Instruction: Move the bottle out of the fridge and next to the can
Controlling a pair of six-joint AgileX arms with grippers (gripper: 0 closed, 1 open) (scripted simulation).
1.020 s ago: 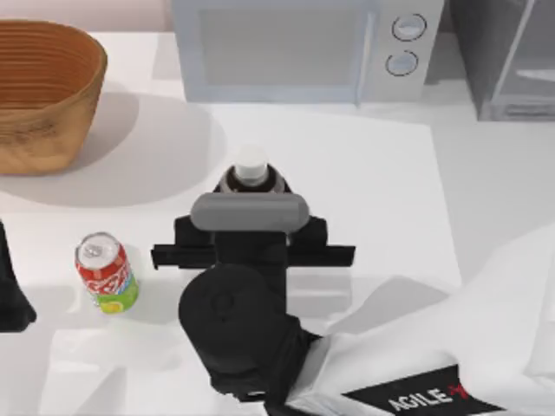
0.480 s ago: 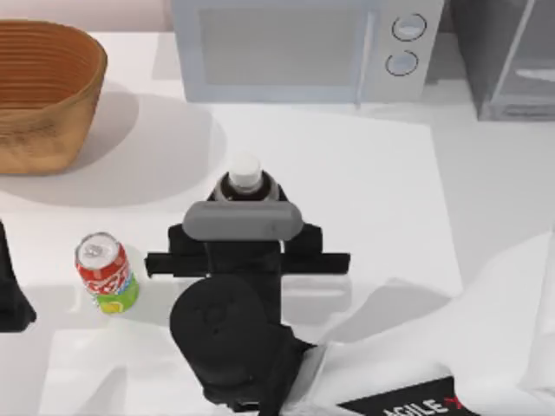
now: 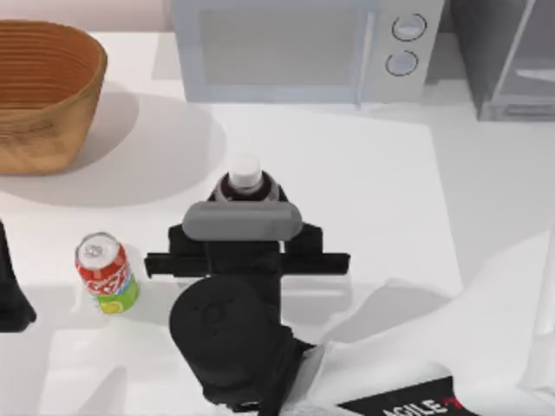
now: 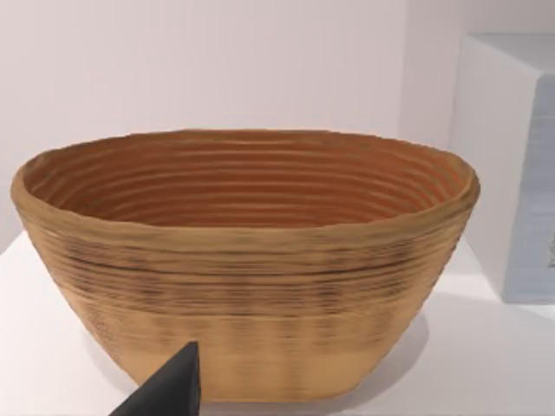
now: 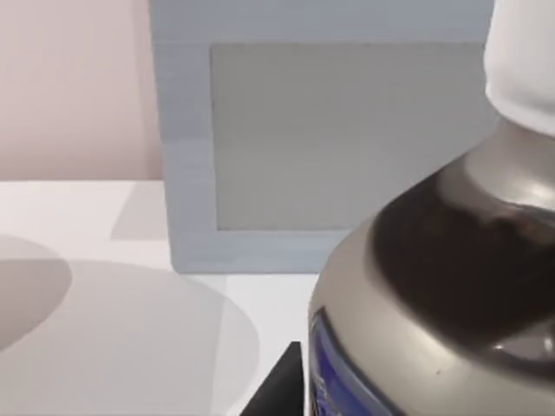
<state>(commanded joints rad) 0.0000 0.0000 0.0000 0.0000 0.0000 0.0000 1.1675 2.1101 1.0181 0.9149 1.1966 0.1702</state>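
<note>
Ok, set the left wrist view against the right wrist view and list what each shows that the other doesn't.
Left wrist view alone: the woven basket, close up on the white table, with a dark tip of the left pincer in front. Right wrist view alone: the bottle, its white cap and blue label edge, before the microwave's door. Shared: the light grey microwave, the table and the pale wall.

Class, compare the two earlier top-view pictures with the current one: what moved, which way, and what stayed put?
The right gripper, carrying the bottle, shifted slightly left toward the can and nearer the table's front edge, mostly in the first half second, then nearly stopped. The can, basket, microwave, fridge and the left gripper at the left edge stayed as they were.
</note>
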